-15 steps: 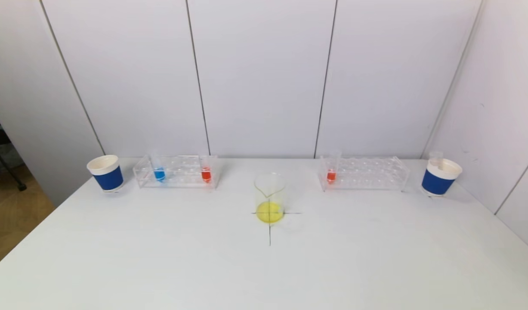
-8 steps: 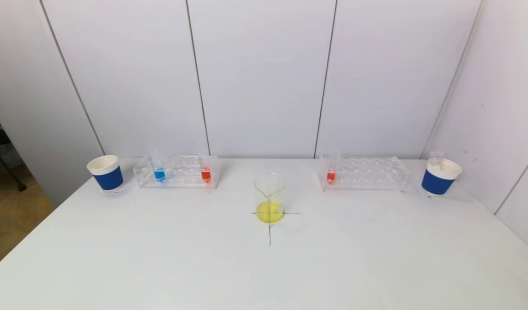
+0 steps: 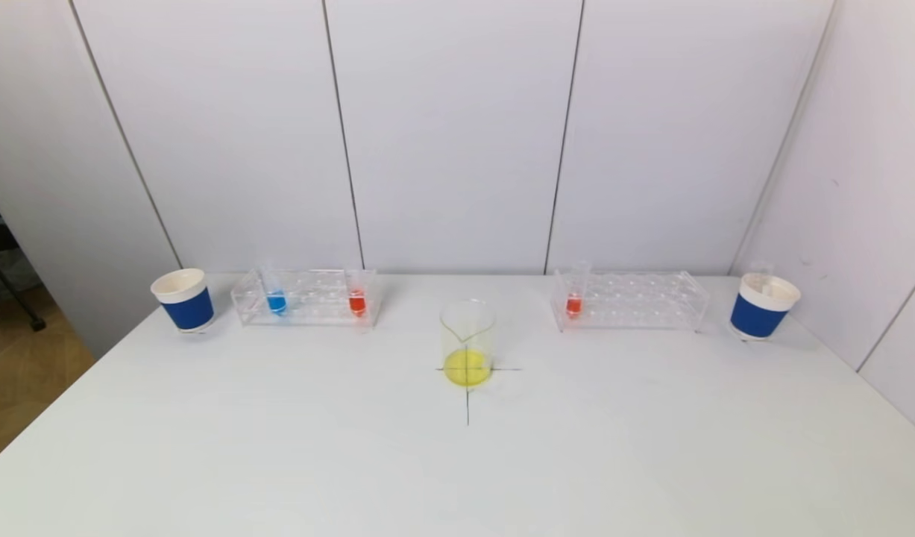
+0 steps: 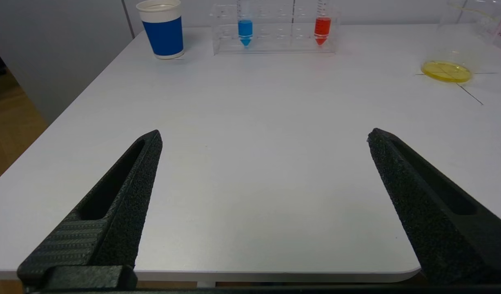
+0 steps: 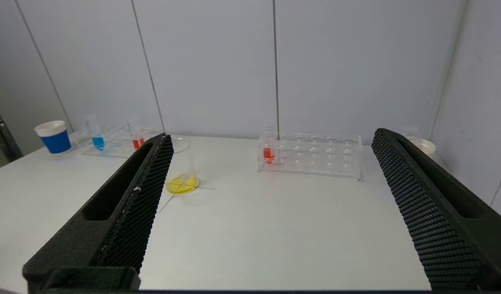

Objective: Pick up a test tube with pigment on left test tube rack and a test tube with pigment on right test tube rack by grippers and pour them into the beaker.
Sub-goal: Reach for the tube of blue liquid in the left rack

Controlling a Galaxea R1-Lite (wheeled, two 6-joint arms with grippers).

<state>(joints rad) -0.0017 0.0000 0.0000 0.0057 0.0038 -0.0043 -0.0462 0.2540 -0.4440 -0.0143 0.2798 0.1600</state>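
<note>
A glass beaker [image 3: 467,343] with yellow liquid stands mid-table on a black cross mark. The clear left rack [image 3: 306,297] holds a blue-pigment tube [image 3: 276,300] and a red-pigment tube [image 3: 357,300]. The clear right rack [image 3: 630,300] holds one red-pigment tube [image 3: 573,303] at its left end. Neither gripper shows in the head view. My left gripper [image 4: 264,136] is open and empty, low by the table's near edge. My right gripper [image 5: 272,136] is open and empty, also back near the front edge, facing the right rack [image 5: 311,155].
A blue and white paper cup [image 3: 183,299] stands left of the left rack. Another such cup [image 3: 763,306] stands right of the right rack with a clear tube in it. Grey wall panels close the back and right side.
A dark shape at the head view's far right edge one second ago is gone now. The tube in the right cup sits at about the same height. Racks and beaker have not moved.
</note>
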